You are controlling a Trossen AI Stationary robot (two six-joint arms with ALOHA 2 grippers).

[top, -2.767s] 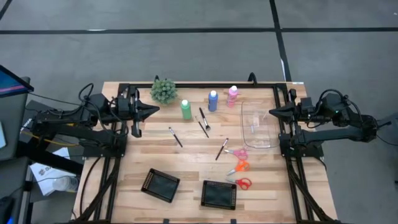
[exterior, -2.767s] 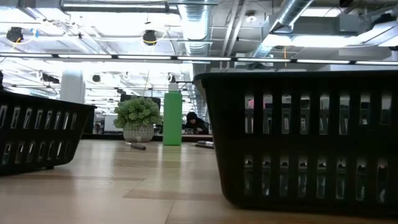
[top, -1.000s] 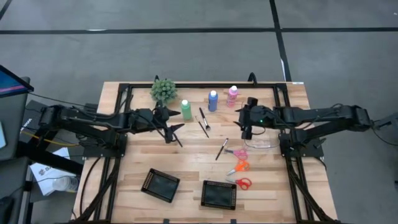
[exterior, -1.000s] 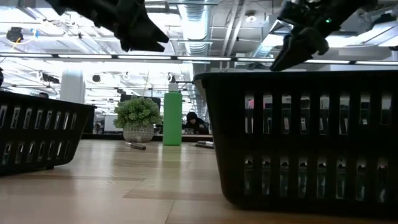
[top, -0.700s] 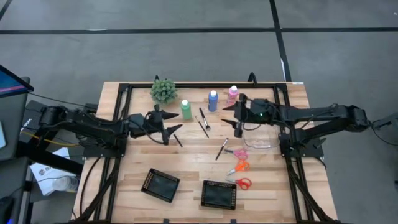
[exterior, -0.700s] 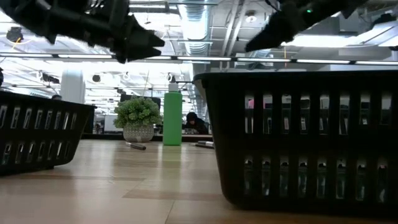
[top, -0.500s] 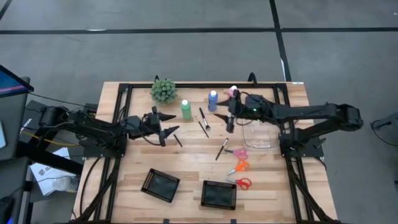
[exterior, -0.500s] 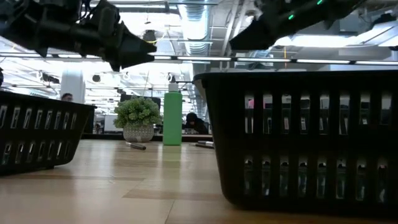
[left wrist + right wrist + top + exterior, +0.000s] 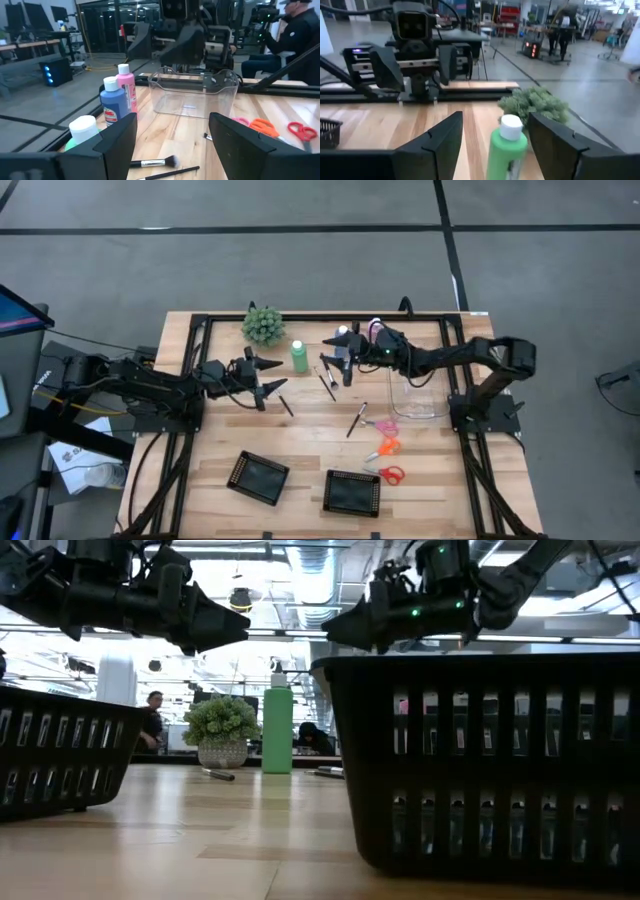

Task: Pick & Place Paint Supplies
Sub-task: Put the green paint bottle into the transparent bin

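The green bottle point(image 9: 299, 357) stands upright on the table between my two grippers and also shows in the right wrist view point(image 9: 507, 145). The blue bottle point(image 9: 114, 105) and the pink bottle point(image 9: 126, 90) stand at the far side; my right arm partly hides them in the high view. Four thin brushes point(image 9: 282, 400) point(image 9: 326, 380) point(image 9: 357, 418) lie flat on the table. Pink point(image 9: 385, 424), orange point(image 9: 388, 447) and red point(image 9: 391, 473) scissors lie near the right. My left gripper point(image 9: 272, 377) is open and empty, left of the green bottle. My right gripper point(image 9: 336, 360) is open and empty, above the table by the blue bottle.
A clear plastic container point(image 9: 418, 385) stands at the right, under my right arm. Two black trays point(image 9: 259, 477) point(image 9: 352, 492) sit near the front edge. A bushy green plant ball point(image 9: 263, 325) stands at the far left. People show in the room beyond.
My right gripper has gone from over the clear container toward the table's left and far edge, still pointing left toward the green bottle. My left gripper has come down and moved a little toward the table's middle. Nothing on the table has moved.
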